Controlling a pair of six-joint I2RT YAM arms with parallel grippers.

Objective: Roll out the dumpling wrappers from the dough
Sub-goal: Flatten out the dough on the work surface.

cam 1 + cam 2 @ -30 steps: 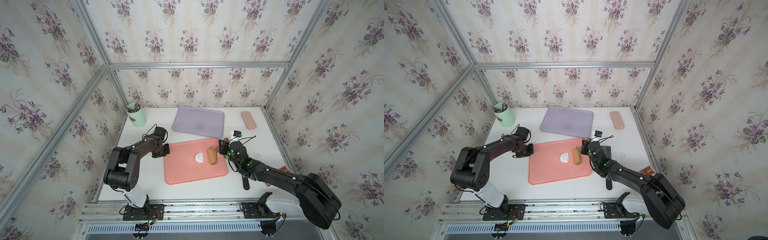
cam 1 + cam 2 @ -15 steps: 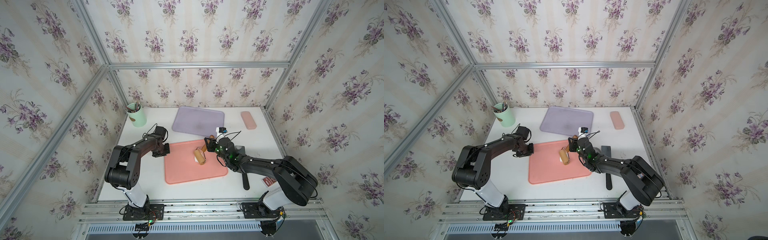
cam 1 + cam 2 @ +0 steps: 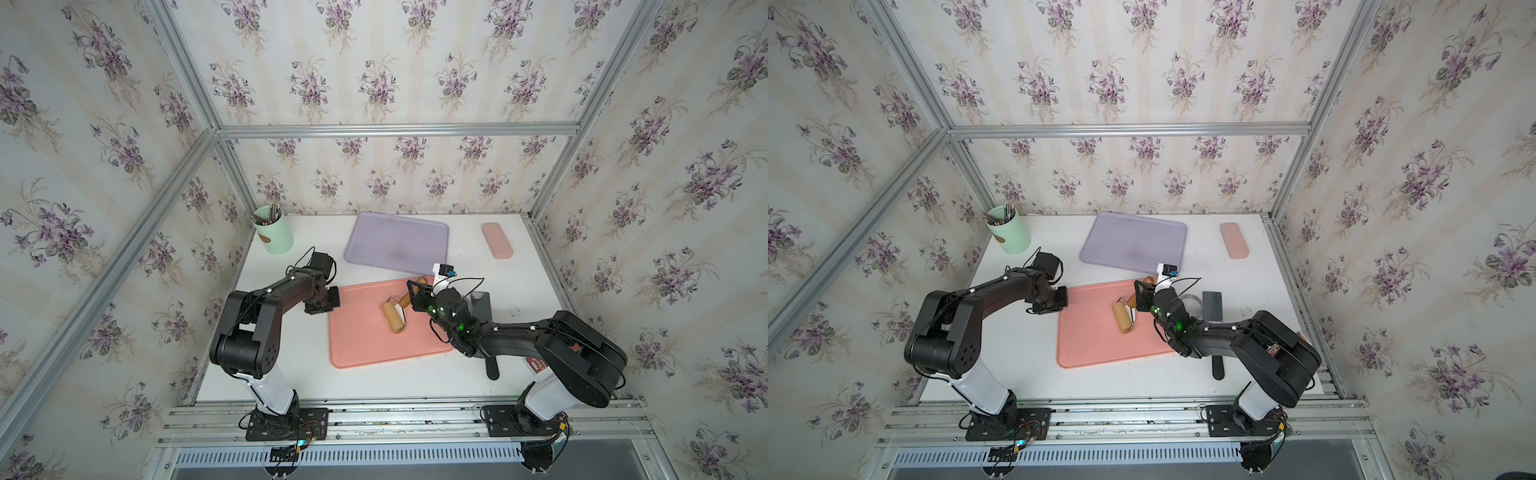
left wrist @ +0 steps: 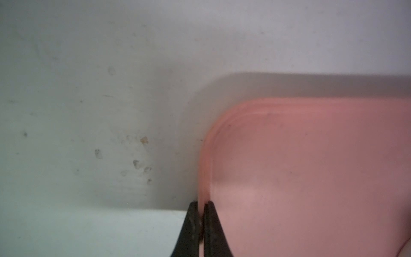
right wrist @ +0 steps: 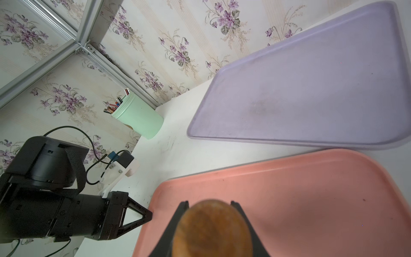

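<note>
A wooden roller [image 3: 393, 318] lies across the middle of the pink tray [image 3: 357, 349]. My right gripper [image 3: 415, 291] is shut on its wooden handle [image 5: 211, 229], whose end fills the space between the fingers in the right wrist view. The dough is partly hidden under the roller in both top views. No dumpling wrappers are in view. At the tray's left edge my left gripper [image 3: 332, 297] is shut on the rim, which its fingertips [image 4: 209, 207] pinch close to a rounded corner of the pink tray [image 4: 311, 166].
A purple tray [image 3: 397, 243] lies behind the pink one. A green cup of pencils [image 3: 272, 230] stands at the back left and a pink case [image 3: 496, 240] at the back right. A dark scraper [image 3: 482, 305] lies under my right arm.
My right gripper has pushed the roller leftward across the pink tray and onto the white dough, which showed a second ago and is now partly covered. The left arm has not moved.
</note>
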